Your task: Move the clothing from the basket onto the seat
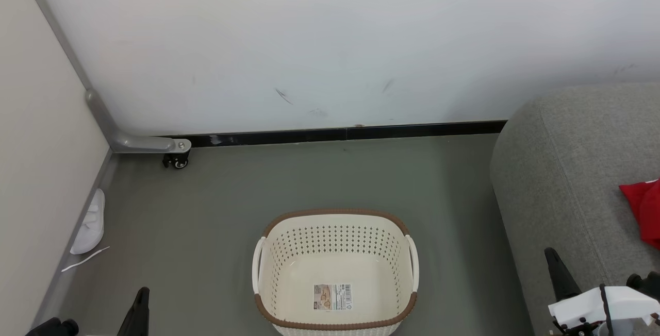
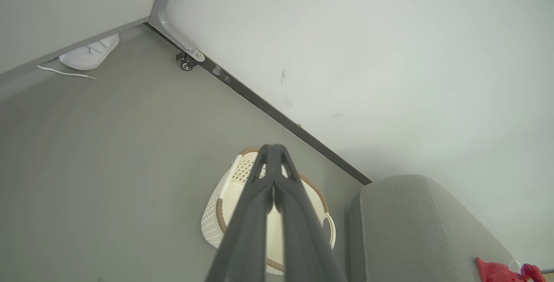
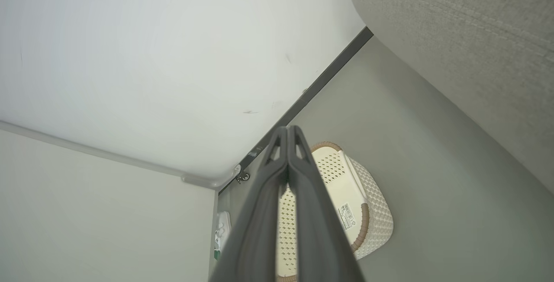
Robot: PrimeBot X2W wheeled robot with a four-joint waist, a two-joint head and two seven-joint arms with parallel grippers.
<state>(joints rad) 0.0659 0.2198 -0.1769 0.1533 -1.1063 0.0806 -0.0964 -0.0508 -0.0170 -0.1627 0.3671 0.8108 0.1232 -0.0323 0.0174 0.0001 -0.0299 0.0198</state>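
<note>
The cream basket (image 1: pixel 335 269) stands on the grey floor at the lower middle of the head view, with just a paper label on its bottom. The grey seat (image 1: pixel 567 171) rises to its right, and red clothing (image 1: pixel 642 212) lies on it at the frame's edge. My left gripper (image 1: pixel 143 295) is at the lower left, shut and holding nothing. My right gripper (image 1: pixel 551 256) is at the lower right beside the seat's front, also shut with nothing in it. In the left wrist view, the shut left gripper (image 2: pixel 272 149) points over the basket (image 2: pixel 216 225), with the clothing (image 2: pixel 502 271) on the seat (image 2: pixel 411 230). The right wrist view has the shut right gripper (image 3: pixel 288 129) over the basket (image 3: pixel 372 217).
A white shoe (image 1: pixel 90 222) and a loose lace (image 1: pixel 85 258) lie by the left partition. A metal foot with a caster (image 1: pixel 178 161) sits in the back left corner. The white wall with a black skirting (image 1: pixel 335 133) closes the back. Open floor surrounds the basket.
</note>
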